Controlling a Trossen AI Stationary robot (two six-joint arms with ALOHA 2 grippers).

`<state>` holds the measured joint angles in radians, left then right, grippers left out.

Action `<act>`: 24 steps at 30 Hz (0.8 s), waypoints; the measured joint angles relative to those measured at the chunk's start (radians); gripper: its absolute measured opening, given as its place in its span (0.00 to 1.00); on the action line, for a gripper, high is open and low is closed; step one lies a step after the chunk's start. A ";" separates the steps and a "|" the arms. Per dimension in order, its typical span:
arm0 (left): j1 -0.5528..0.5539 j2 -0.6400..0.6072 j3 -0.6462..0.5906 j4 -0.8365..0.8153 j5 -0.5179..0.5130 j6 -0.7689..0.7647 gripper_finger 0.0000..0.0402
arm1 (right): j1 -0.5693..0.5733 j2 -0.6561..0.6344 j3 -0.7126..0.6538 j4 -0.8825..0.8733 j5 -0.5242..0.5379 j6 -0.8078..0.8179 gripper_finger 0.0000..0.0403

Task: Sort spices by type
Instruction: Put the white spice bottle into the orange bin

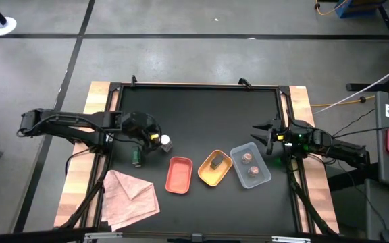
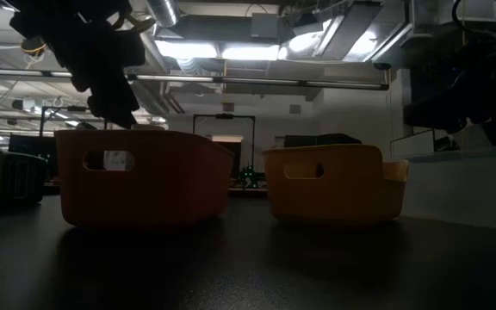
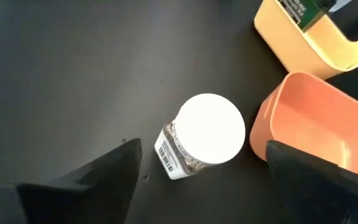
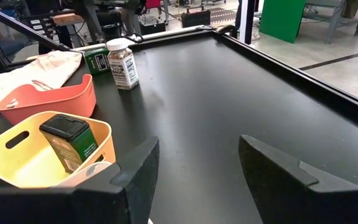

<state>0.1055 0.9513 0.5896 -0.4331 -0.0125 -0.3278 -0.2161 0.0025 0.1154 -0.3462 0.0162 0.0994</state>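
The black desk carries everything, with a crumpled pink cloth at its near left corner. Three trays sit in a row toward the near edge: a red tray, bare inside, a yellow tray just to its right, and a clear tray rightmost.

The left gripper hangs above the white-capped jar, jaws spread wide to either side of it and clear of the glass. That jar stands upright on the desk, just beyond the red tray's far left corner. The right gripper waits near the desk's right edge, beyond the clear tray, its jaws also wide and holding nothing.

One dark green jar stands inside the yellow tray. The other dark green jar lies on the desk left of the white-capped one, just beyond the cloth. Two pinkish-brown jars sit together in the clear tray.
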 joint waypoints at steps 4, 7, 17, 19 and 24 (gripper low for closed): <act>-0.002 0.007 -0.011 0.001 -0.025 0.005 0.84 | 0.000 0.000 0.000 0.000 0.000 0.000 0.55; -0.001 0.031 -0.021 0.011 -0.050 -0.009 0.85 | 0.000 0.000 0.000 0.000 0.000 0.000 0.55; -0.042 0.149 -0.025 0.072 -0.056 0.036 0.85 | 0.000 0.000 0.000 0.000 0.000 0.000 0.55; -0.050 0.173 -0.025 0.100 -0.061 0.041 0.85 | 0.000 0.000 0.000 0.000 0.000 0.000 0.55; -0.065 0.222 -0.025 0.135 -0.096 0.069 0.85 | 0.000 0.000 -0.001 0.000 0.000 0.000 0.55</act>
<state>0.0407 1.1730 0.5648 -0.2983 -0.1087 -0.2585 -0.2161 0.0025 0.1146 -0.3462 0.0160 0.0996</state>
